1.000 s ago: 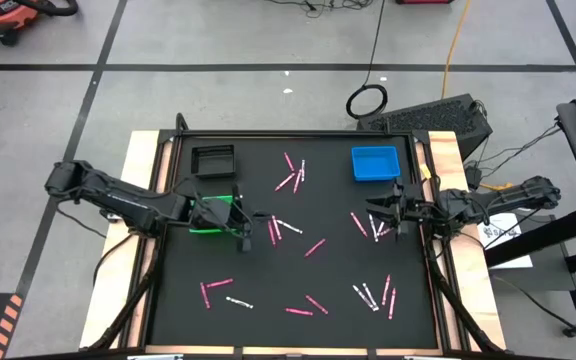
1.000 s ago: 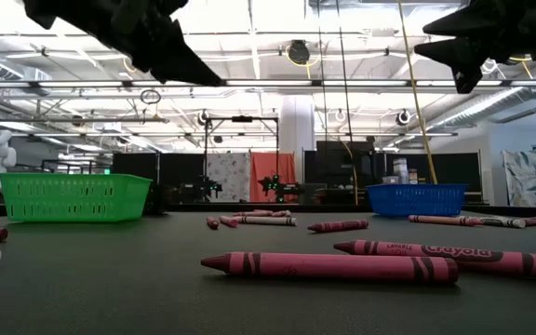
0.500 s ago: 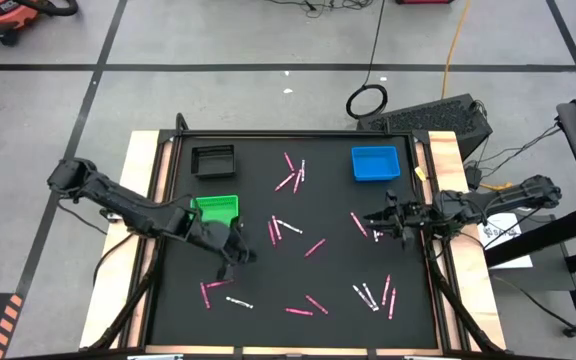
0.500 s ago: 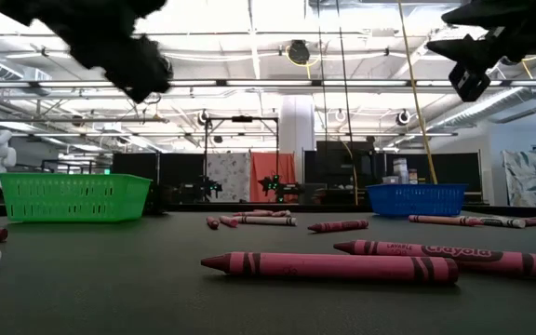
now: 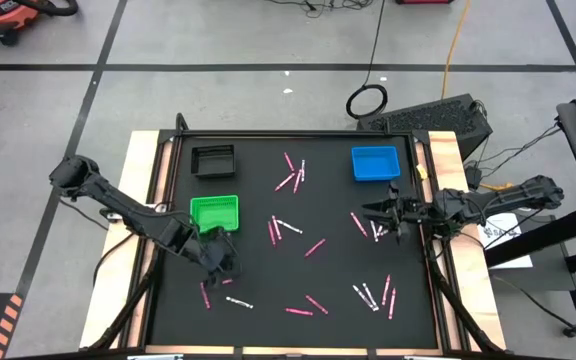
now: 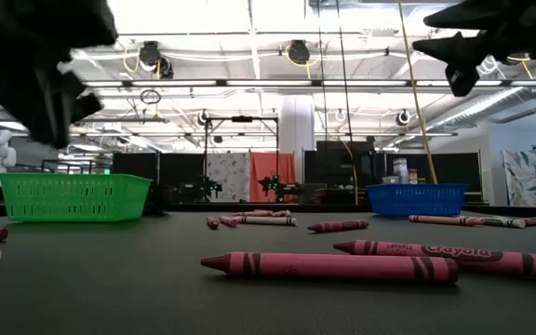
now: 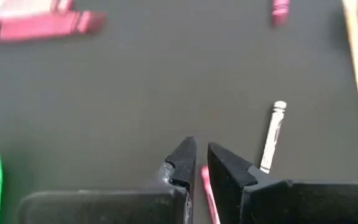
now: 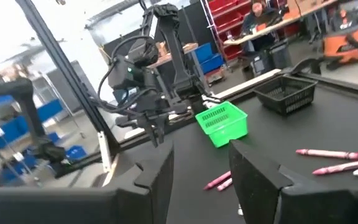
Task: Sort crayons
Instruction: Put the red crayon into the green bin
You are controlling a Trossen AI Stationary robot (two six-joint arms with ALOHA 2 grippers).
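Left end effector [image 5: 220, 262]: at about 8 o'clock on the black tabletop [image 5: 318, 190], just below the green plastic basket-tray [image 5: 214, 211]. Fingers empty, a narrow gap between the tips in its wrist view. Beneath them lies a pink wax crayon [image 7: 207, 194], partly hidden by the fingers; beside it a white wax crayon [image 7: 271, 135].

Right end effector [image 5: 386, 217]: at about 3 o'clock, raised clear of the surface. Fingers spread wide, nothing between them. It hangs over a small cluster of pink and white crayons [image 5: 366, 226].

Stock: thin paper-wrapped wax crayons [image 5: 290, 180], pink and white, scattered singly and in small clusters over the middle and the 6 o'clock half of the tabletop.

Receptacles: green basket-tray at 9 o'clock, empty so far as can be seen; black mesh tray [image 5: 213, 159] at 10 o'clock; blue plastic tray [image 5: 375, 163] at 2 o'clock.

Handling, by judgement: very light, stiff, but brittle, apt to snap under a hard pinch or a levering load. Round body, so it will likely roll if nudged. The paper sleeve should give fair friction. Take each at mid-length, across the narrow width, fingers square to its long axis. Lying flat, each needs the fingertips brought right down to the tabletop.
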